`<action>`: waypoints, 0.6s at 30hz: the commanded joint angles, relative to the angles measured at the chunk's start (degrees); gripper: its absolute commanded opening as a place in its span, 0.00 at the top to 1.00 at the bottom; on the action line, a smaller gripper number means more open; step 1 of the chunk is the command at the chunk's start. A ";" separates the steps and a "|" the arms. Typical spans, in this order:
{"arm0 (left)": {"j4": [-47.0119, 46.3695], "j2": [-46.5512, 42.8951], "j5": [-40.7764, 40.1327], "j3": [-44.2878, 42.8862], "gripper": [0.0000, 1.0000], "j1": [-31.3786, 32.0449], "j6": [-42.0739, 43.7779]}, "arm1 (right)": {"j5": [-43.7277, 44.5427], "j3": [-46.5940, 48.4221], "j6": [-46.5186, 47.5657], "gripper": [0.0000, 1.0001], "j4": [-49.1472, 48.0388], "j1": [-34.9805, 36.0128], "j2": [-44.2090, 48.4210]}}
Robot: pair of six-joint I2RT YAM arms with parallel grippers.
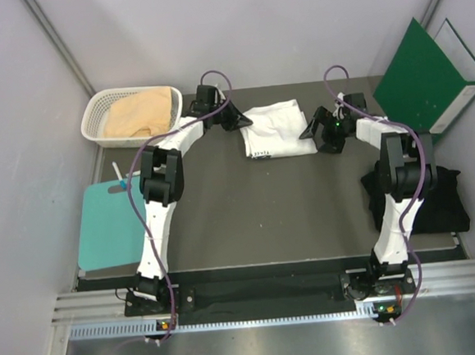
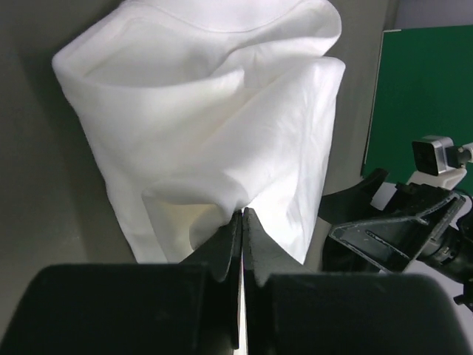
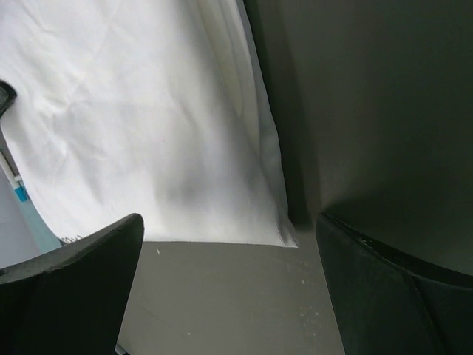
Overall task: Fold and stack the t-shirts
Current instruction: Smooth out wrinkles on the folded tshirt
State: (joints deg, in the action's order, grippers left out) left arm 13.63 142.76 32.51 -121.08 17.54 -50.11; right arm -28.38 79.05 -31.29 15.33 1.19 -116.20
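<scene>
The white t-shirt [image 1: 276,128] lies folded at the back middle of the dark table, with small lettering at its near edge. My left gripper [image 1: 239,120] is at its left edge and is shut on a pinch of the white cloth [image 2: 222,133], which bunches up from the jaws. My right gripper [image 1: 314,130] is open just right of the shirt, its fingers [image 3: 74,281] spread over bare table at the shirt's corner [image 3: 284,237]. The tan-peach t-shirt [image 1: 138,115] sits in a white basket. The black t-shirt [image 1: 437,199] lies at the right edge.
The white basket [image 1: 99,113] stands at the back left. A flat teal board [image 1: 109,224] lies at the left edge. A green binder [image 1: 427,76] leans at the back right; it also shows in the left wrist view [image 2: 421,89].
</scene>
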 commanded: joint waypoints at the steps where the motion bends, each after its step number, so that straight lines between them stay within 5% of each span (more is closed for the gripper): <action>1: -2.90 -0.11 0.45 -2.50 1.00 -0.31 -0.17 | -0.27 -0.65 1.67 0.00 0.66 -2.93 4.49; 7: -3.52 -1.86 0.45 -3.11 0.96 -0.93 -0.26 | -0.10 -2.31 2.02 0.00 0.93 -4.35 5.19; 11: -0.80 -4.68 -0.69 -1.45 0.38 -1.10 2.37 | -0.27 -2.93 1.67 0.00 0.31 -4.36 5.28; 18: 5.79 -8.55 -8.33 1.28 0.30 -1.28 9.23 | -0.88 -3.11 1.14 0.00 -0.30 -4.36 4.23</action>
State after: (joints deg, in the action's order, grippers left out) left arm 15.84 140.16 29.04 -120.16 16.71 -46.15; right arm -28.58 76.47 -30.52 15.99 -3.38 -114.28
